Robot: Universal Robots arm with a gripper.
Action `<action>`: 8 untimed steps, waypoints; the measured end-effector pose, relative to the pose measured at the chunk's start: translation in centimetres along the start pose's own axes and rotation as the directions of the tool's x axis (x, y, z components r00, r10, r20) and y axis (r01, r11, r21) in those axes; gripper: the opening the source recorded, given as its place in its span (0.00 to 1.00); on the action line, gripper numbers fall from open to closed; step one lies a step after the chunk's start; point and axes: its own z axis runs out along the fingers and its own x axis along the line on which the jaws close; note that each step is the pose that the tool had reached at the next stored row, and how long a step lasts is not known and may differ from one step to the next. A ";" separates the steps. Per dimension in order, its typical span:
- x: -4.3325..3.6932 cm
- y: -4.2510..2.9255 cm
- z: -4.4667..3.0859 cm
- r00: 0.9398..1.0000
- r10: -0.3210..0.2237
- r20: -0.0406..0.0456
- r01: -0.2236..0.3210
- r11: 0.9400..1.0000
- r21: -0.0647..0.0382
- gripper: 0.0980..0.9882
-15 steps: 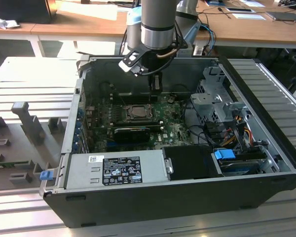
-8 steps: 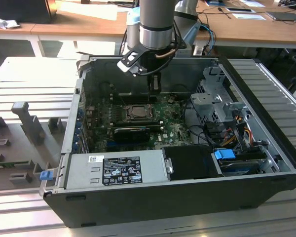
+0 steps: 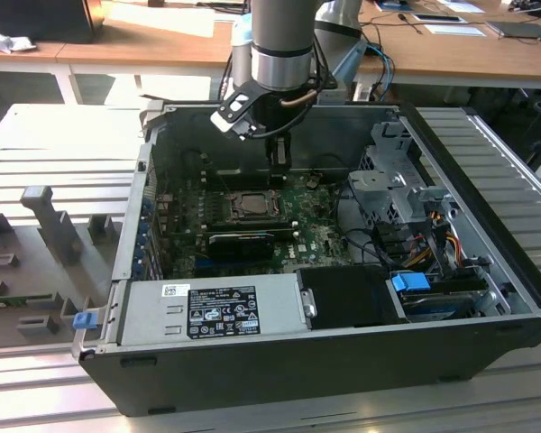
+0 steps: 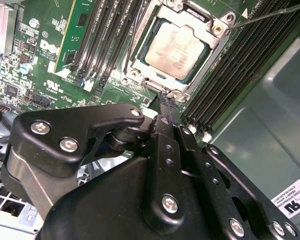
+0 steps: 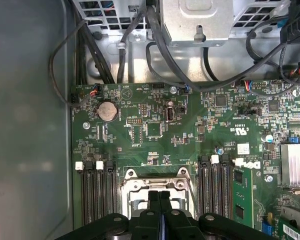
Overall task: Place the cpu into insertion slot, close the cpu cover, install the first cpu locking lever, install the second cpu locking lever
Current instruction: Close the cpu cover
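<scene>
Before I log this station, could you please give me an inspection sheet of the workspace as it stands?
Surface: ribbed metal table with an open computer case lying on it.
Job's things: cpu sits in the insertion slot; cpu cover lies flat around it.
Clutter: grey fixtures on the table at the exterior view's left; crumpled paper on a desk.
Hand: hand shut, tips at the slot's corner; whether they touch it cannot be told.
Cables: black cables beyond the board's edge; coloured leads by the drive cage.
Surroundings: wooden desks behind the table.
</scene>
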 end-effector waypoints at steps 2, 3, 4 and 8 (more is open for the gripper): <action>-0.01 -0.12 0.00 1.000 0.000 0.000 0.000 1.000 0.000 0.01; -0.01 -0.24 0.00 1.000 0.000 0.000 0.000 1.000 0.000 0.01; -0.02 -0.37 0.01 1.000 0.000 0.000 0.000 1.000 0.000 0.01; -0.02 -0.57 0.03 1.000 0.000 0.000 0.000 1.000 0.000 0.01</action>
